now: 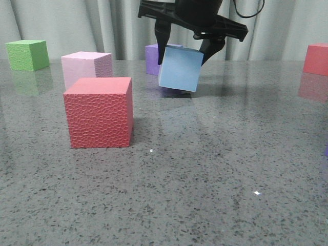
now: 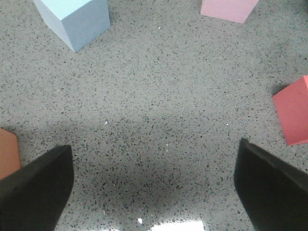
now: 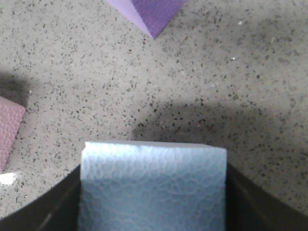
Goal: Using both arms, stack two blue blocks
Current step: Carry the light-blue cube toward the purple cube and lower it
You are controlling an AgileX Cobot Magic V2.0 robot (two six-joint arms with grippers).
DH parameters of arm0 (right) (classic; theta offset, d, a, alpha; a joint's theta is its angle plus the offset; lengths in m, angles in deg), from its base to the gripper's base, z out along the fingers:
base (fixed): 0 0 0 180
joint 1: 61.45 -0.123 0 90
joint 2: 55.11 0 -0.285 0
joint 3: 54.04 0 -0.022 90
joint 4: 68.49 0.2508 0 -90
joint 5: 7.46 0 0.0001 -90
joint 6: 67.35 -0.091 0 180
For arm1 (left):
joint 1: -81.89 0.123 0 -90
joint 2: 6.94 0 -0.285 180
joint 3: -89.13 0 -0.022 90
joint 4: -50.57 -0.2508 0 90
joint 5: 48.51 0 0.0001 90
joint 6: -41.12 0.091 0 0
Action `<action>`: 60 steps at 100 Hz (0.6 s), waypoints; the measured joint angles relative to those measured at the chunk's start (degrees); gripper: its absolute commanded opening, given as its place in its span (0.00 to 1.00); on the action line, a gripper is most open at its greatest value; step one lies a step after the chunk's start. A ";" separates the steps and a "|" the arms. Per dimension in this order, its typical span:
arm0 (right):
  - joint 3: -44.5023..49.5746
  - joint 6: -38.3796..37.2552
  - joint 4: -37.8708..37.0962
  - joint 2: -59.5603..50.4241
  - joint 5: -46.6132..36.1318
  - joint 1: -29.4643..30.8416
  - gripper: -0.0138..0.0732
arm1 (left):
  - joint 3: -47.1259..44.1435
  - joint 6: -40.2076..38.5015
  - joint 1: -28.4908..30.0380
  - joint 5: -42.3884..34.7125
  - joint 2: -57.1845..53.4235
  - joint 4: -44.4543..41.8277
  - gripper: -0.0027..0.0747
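One blue block (image 1: pixel 179 68) hangs tilted at about twelve o'clock over the far middle of the tabletop (image 1: pixel 205 169), its lower corner near or just above the surface, pinched from above by the right hand (image 1: pixel 184 48), whose fingers press on two opposite faces. The right wrist view confirms it: that block (image 3: pixel 153 185) fills the space between the dark fingers, shadow beneath it. The second blue block (image 2: pixel 73 19) shows only in the left wrist view, resting on the tabletop ahead of the left hand (image 2: pixel 153 185), whose fingers are spread wide and hold nothing. A purple cube (image 1: pixel 152 59) sits just behind the carried block; at ten o'clock stand a pale pink cube (image 1: pixel 86 67) and, nearer, a red cube (image 1: pixel 99 111), with a green cube (image 1: pixel 27 54) at far left and another red cube (image 1: pixel 315 59) at far right. The main risk, I judge, is the tilt: set down askew, the held block could land corner-first and slide off. The front view gives no sight of the second block, so alignment rests on the wrist views.
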 measured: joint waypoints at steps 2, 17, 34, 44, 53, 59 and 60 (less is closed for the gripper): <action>0.00 0.00 0.00 0.00 0.00 0.00 0.63 | 0.00 0.00 0.00 0.00 0.00 0.00 0.86; 0.00 -0.11 0.00 0.00 0.00 0.00 0.72 | 0.00 0.00 0.00 0.00 0.00 0.00 0.86; 0.00 -0.11 -0.04 0.00 -0.19 0.00 0.78 | 0.00 0.00 0.00 0.00 0.00 0.00 0.86; 0.00 -0.11 -0.04 0.00 -0.67 0.00 0.82 | 0.00 0.00 0.00 0.00 0.00 0.00 0.86; 0.00 -0.11 -0.04 0.00 -0.90 0.00 0.83 | 0.00 0.00 0.00 0.00 0.00 0.00 0.86; 0.00 -0.11 -0.04 0.00 -1.03 0.00 0.83 | 0.00 0.00 0.00 0.00 0.00 0.00 0.86; 0.00 -0.11 -0.04 0.00 -1.03 0.00 0.83 | 0.00 0.00 0.00 0.00 0.00 0.00 0.86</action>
